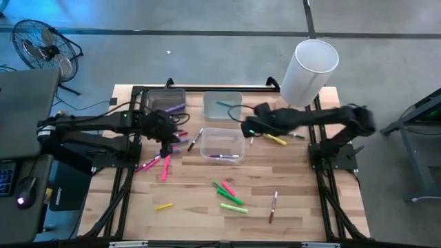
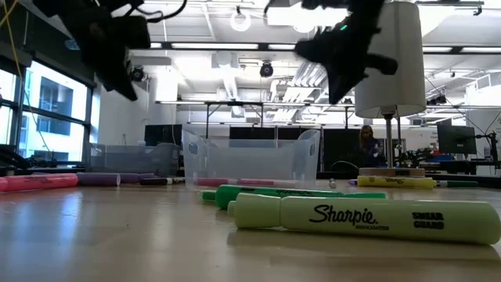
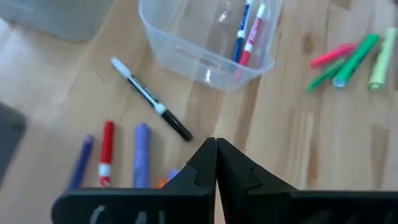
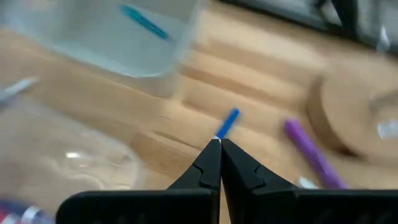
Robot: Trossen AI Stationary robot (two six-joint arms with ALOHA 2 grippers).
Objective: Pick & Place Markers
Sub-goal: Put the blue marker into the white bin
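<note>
Markers lie scattered on the wooden table: pink ones, a green and pink cluster, a yellow one, a dark red one. My left gripper hangs shut and empty above the table's left half, over a black-and-white marker and red and purple ones. My right gripper is shut and empty too, hanging by the far clear bin. A blue marker lies on the table just beyond its tips.
A grey bin and a clear bin holding a teal marker stand at the far edge. Another clear bin in the middle holds markers. A white cylinder on a round wooden base stands far right.
</note>
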